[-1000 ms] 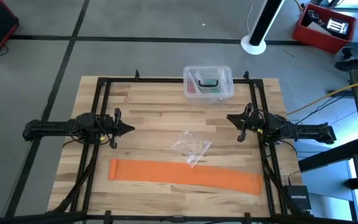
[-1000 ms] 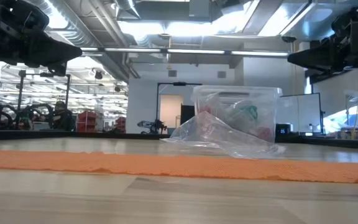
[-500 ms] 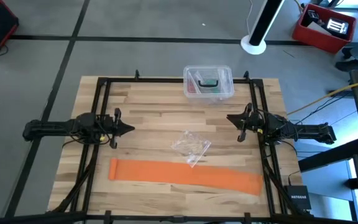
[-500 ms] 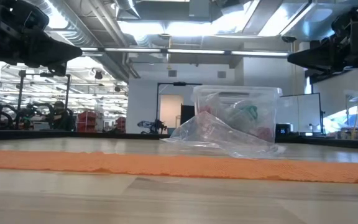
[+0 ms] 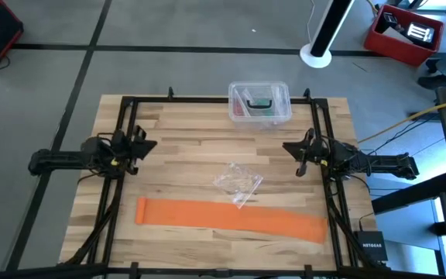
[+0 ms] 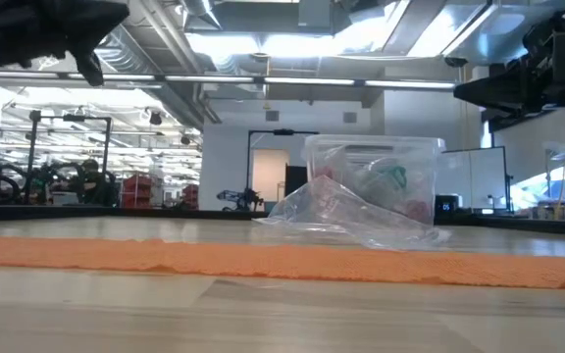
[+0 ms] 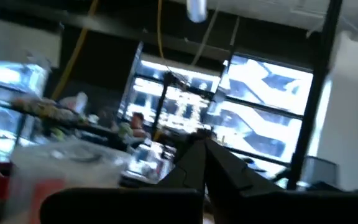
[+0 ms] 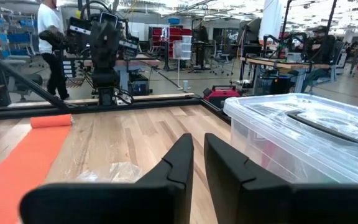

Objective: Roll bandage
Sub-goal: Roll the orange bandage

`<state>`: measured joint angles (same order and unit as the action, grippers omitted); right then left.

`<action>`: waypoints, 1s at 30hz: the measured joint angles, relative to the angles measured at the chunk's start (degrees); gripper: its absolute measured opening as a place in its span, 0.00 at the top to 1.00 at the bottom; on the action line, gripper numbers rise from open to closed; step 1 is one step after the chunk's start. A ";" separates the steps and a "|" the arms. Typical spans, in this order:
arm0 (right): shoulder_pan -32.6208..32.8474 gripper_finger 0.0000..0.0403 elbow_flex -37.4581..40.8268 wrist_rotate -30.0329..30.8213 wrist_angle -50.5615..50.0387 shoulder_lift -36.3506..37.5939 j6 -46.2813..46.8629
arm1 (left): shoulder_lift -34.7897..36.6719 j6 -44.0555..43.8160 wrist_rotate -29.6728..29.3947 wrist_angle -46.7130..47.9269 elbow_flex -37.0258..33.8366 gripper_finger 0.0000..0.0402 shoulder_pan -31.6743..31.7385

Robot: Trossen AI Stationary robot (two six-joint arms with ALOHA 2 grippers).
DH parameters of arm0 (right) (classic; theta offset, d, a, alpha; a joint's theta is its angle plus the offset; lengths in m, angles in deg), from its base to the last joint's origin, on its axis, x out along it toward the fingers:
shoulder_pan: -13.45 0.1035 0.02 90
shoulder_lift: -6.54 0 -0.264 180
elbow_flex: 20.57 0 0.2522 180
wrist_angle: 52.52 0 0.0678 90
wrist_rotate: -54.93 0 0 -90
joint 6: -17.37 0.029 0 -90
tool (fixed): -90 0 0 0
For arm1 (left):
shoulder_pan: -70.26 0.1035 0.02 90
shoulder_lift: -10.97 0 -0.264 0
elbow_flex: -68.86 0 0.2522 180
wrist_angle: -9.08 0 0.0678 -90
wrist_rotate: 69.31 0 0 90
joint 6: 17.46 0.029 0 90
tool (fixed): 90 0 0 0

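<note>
I see the bandage (image 5: 229, 218) lying flat and unrolled along the 6 o'clock edge of the table (image 5: 184, 136), running from about 7 o'clock across to 5 o'clock. One end shows a small curl at the 7 o'clock side, which the right wrist view picks out as a short orange roll. A crumpled clear wrapper (image 5: 238, 182) sits at the centre of the table, just touching or overlapping the band's upper edge. The clear plastic box (image 5: 259, 102) stands at 12 o'clock, well apart from the band.

My left tool (image 5: 147, 145) hangs at 9 o'clock, above the table, fingers closed on nothing. My right tool (image 5: 290, 146) hangs at 3 o'clock, fingers nearly together with a thin gap, also gripping nothing.

I judge the fabric to be light, soft and stretchy, so it will bunch and drag rather than hold shape, and it should not slip much on the wood. I would take it at the curled end near 7 o'clock, pinching the full thickness of the curl. I would first clear the wrapper off the edge.
</note>
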<state>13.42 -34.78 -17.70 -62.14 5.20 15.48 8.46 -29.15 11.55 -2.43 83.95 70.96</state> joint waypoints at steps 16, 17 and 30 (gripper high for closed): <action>0.00 0.89 0.00 2.62 2.90 0.00 0.02 | -35.67 0.58 -5.33 41.51 37.34 1.00 -2.65; 0.00 0.89 -0.01 2.60 2.81 0.00 -0.03 | -38.09 -2.25 -5.32 45.69 39.01 1.00 -3.60; 0.02 0.89 0.00 -1.18 1.45 -0.36 -3.34 | -53.28 -46.29 1.56 71.87 52.78 1.00 -22.71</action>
<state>13.44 -34.78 -18.89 -60.69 4.84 12.13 -44.81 -75.44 13.10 69.44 136.72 48.26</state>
